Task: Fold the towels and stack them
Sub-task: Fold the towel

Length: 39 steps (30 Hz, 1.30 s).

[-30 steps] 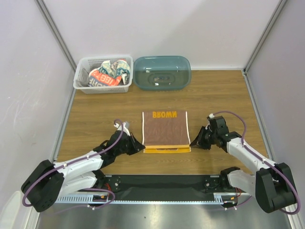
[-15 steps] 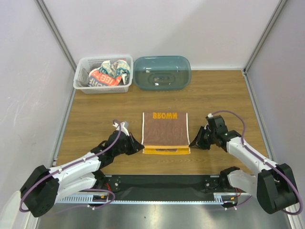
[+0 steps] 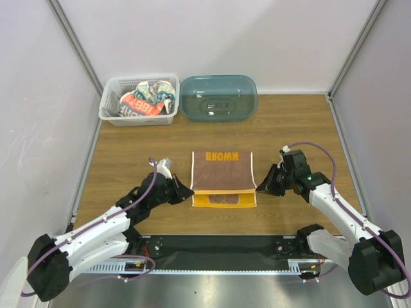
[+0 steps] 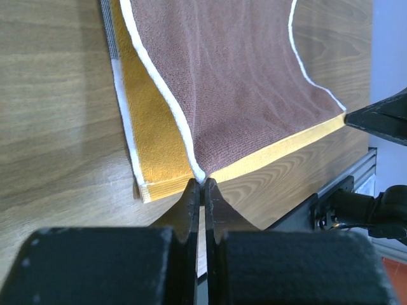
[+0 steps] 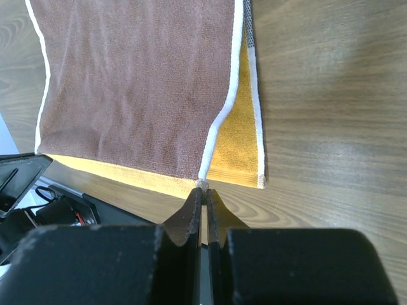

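Progress: early, judged | brown towel on counter, fold underway | left hand, right hand each clamp a near corner | remaining towels bunched in basket | nothing stacked

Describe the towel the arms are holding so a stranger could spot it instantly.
On the wooden table, look at the middle, nearer the front edge than the white basket and teal tub at the back. The brown towel lies there, jaws pinching its two near corners; it is the only cloth spread out, with orange lettering and hem.
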### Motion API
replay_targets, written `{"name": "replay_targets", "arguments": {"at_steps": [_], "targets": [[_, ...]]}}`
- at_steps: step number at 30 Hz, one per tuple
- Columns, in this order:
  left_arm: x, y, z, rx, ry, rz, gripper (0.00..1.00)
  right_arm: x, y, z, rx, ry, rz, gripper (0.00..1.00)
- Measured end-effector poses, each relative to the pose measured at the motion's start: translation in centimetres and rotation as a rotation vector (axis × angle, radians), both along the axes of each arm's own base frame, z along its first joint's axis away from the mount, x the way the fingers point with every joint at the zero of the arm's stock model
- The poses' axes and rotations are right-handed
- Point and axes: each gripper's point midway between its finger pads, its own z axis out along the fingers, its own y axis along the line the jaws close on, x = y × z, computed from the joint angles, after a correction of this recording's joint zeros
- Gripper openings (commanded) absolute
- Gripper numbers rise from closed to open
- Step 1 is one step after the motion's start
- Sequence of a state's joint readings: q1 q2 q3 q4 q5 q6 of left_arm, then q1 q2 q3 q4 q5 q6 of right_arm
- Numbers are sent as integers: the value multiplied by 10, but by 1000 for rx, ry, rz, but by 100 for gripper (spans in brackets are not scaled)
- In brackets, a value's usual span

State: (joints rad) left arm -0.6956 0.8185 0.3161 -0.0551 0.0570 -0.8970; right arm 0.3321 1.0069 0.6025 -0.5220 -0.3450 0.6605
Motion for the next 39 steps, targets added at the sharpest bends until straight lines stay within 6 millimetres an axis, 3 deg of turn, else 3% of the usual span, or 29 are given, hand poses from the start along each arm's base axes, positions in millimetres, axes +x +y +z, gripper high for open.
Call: {"name": "replay_targets", "arguments": {"at_steps": [10,22,26,29,30,31,32,33,34,35,39], "targets": [[-18,3,-30,21,74,-43,0,-20,-3,-22,-8,67,13,0],[-39,1,-67,45,175,-121,1,-50,-7,-63,-19,199,25,0],[-39,-3,-68,40,173,-145,0,-55,-8,-71,-34,229,29,4],[-39,-4,-68,47,163,-159,10,-56,-8,-72,-38,235,30,17],[-39,-4,-68,52,160,-162,19,-56,-8,-73,-40,234,33,22],[-38,-4,-69,60,158,-168,23,-56,-8,-73,-42,233,36,34],[-38,-3,-69,70,155,-173,28,-56,-9,-73,-48,233,37,38],[-38,-3,-68,81,153,-176,40,-58,-10,-73,-52,236,43,41],[-37,-1,-69,102,152,-182,44,-58,-10,-72,-53,237,46,48],[-36,-1,-66,111,147,-187,47,-57,-9,-70,-55,236,48,51],[-20,2,-47,187,95,-185,75,-42,-9,-50,-83,200,54,62]]}}
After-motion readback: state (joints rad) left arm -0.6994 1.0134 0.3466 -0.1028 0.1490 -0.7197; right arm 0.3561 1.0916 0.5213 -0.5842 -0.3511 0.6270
